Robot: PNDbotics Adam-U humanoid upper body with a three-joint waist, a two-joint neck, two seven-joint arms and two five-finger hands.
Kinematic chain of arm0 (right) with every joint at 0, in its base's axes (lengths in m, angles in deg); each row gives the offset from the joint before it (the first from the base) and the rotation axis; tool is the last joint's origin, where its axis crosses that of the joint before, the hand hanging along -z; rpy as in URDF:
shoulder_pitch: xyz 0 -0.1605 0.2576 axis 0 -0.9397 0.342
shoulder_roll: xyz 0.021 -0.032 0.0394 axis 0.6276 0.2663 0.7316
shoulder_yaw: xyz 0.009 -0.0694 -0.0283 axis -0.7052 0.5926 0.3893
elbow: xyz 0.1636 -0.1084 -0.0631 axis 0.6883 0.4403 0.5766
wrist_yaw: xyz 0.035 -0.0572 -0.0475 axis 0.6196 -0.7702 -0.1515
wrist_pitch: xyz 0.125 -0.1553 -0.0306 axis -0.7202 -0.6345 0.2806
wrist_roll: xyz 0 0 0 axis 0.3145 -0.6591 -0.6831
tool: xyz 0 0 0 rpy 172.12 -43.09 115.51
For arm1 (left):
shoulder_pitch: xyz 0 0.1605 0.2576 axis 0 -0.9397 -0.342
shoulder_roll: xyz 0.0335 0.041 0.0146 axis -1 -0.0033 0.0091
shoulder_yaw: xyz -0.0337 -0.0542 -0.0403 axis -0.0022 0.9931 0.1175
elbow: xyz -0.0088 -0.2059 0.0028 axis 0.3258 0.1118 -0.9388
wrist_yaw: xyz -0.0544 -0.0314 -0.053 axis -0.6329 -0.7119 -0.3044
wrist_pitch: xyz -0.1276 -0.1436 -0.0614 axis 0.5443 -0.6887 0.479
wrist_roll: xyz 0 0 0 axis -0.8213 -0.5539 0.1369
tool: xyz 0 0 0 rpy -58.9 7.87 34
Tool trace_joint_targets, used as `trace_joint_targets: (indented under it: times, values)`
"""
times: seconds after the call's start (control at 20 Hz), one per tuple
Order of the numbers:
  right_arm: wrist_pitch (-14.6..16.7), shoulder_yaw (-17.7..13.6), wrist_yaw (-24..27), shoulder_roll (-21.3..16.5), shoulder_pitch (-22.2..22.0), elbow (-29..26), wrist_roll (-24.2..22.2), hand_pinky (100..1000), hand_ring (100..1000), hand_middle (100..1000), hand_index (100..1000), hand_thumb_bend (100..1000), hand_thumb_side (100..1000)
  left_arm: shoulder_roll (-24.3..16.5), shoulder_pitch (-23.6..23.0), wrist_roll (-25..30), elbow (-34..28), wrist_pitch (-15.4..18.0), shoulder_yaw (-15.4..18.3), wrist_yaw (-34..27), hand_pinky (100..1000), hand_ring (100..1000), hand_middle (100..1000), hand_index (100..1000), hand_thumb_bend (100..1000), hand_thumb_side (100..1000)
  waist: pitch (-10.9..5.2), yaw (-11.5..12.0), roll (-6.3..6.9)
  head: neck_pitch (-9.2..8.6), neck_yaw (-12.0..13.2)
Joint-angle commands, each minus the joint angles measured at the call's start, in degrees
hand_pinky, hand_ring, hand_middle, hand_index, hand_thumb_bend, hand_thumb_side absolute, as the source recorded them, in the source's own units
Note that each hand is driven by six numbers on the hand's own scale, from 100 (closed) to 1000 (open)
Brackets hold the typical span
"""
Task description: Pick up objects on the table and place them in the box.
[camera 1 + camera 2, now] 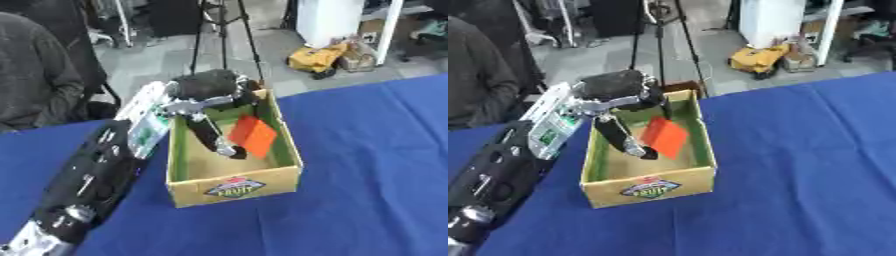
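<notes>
We have an orange block tilted inside the cardboard box point(234, 187), held clear of its right wall. The left robot hand point(210, 107) reaches down into the box just beside that block, its fingers point(219, 142) pointing nearly sideways and gripping it. The box sits on a desk point(367, 165) covered in blue cloth. Beyond the desk we see grey floor, a tripod point(223, 35) and a yellow object point(317, 57).

Even, diffuse light; soft shadows; whole pic slightly blurred; no glare.
</notes>
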Motion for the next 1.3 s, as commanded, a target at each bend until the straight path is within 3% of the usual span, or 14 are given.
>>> trace_joint_targets:
  times: [0.05,0.65,0.95,1.1,1.3]
  values:
    - [-0.01,-0.11,-0.36,-0.53,0.43,-0.46,-0.07,831,736,538,820,100,650,-0.68,0.58,-0.97,0.01,0.30,0.28,2.87,360,233,138,310,444,272,-0.85,-0.14,-0.29,-0.71,-0.03]
    - [-0.13,0.06,-0.83,-0.23,0.58,-0.27,-0.08,833,737,536,820,100,665,-1.27,0.10,-5.48,2.16,0.73,1.03,13.64,407,266,210,350,544,328,-0.46,-0.40,0.03,-1.01,-0.44]
    - [-0.11,0.06,-1.03,-0.15,0.62,-0.19,-0.05,834,737,536,820,100,667,-1.94,-0.20,-6.45,2.59,1.95,0.45,18.02,463,326,293,408,631,392,-0.29,-0.67,0.18,-1.07,-0.54]
    - [-0.13,0.07,-1.12,-0.08,0.65,-0.15,-0.03,834,738,535,820,100,667,-2.31,-0.42,-6.63,2.81,2.49,0.49,20.17,524,431,419,522,703,468,-0.24,-0.66,0.27,-1.01,-0.59]
    - [-0.15,0.04,-1.21,-0.04,0.65,-0.10,-0.01,835,738,535,820,100,669,-2.96,-0.71,-6.69,3.12,2.87,0.57,23.06,590,511,479,605,765,564,-0.18,-0.62,0.32,-1.00,-0.65]
